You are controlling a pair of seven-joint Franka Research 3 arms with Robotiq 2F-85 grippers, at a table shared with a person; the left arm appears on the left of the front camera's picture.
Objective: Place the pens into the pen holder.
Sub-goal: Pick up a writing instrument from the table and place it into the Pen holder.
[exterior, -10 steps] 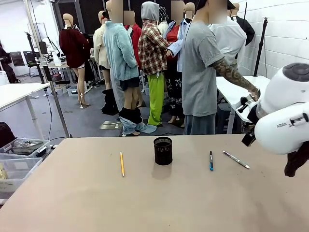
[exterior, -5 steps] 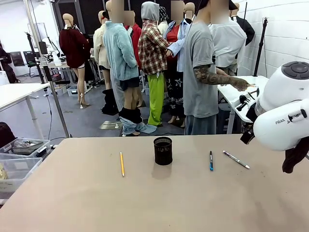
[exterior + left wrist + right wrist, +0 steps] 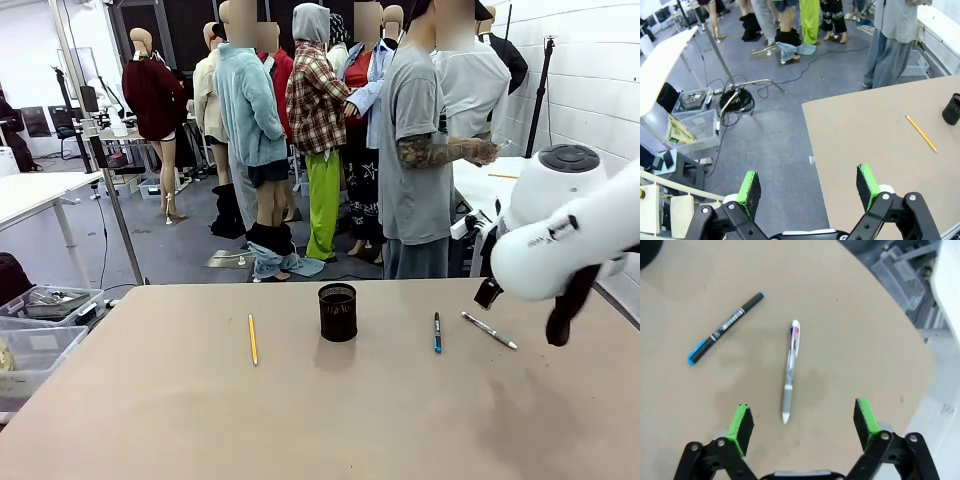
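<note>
Slippage is the main worry. The right gripper [image 3: 802,412] hovers with its jaws spread wide and nothing between them, above the silver-white pen [image 3: 791,370], which lies flat on the table [image 3: 200,420] farthest out on the right of the pen holder [image 3: 338,312]. A barrel that thin and round could roll away or flick out as the pads close, and pads brought too low would scrape the tabletop.

The blue-and-black pen [image 3: 437,332] lies between that pen and the holder, near enough to be knocked in passing. The holder is shorter than the pens and looks light, so a pen let go at a slant may tip it or bounce out.

The yellow pencil [image 3: 253,339] lies on the holder's left. The left gripper [image 3: 808,179] is also fully open and empty, well off to that side, beyond the table's edge.

The tabletop is tan, matte and bare apart from faint smudges. Beyond the holder a person [image 3: 415,150] stands turned away. The floor [image 3: 770,125] is grey, with cables [image 3: 737,97], plastic bins [image 3: 697,132] and white tables around.
</note>
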